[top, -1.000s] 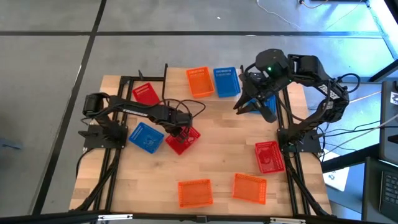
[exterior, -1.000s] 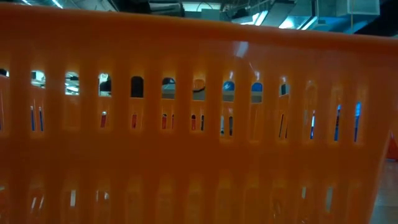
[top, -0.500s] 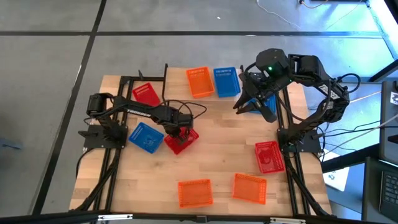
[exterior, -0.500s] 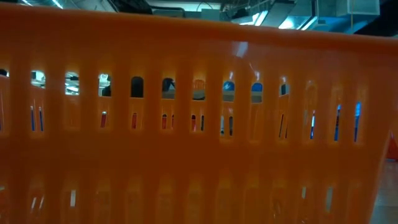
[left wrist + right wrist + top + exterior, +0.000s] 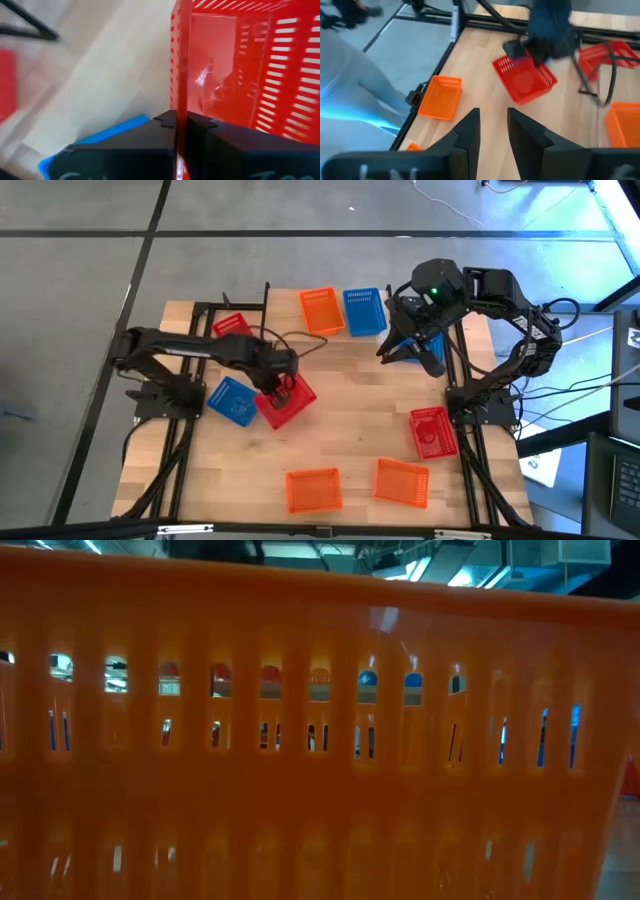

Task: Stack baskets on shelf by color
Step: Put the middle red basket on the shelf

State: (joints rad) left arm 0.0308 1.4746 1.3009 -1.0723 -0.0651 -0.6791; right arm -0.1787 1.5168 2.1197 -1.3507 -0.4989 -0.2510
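Red perforated plastic mesh basket point(image 5: 285, 402), rectangular, at worktop point(image 5: 350, 430) centre-left, now lifted and tilted since a second ago, left gripper point(image 5: 277, 385) fingers clamped on its wall; right gripper point(image 5: 492, 131) parted, at two o'clock.

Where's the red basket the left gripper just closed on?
In the high view the red basket sits left of table centre, its rim pinched by the left gripper, right beside a blue basket.
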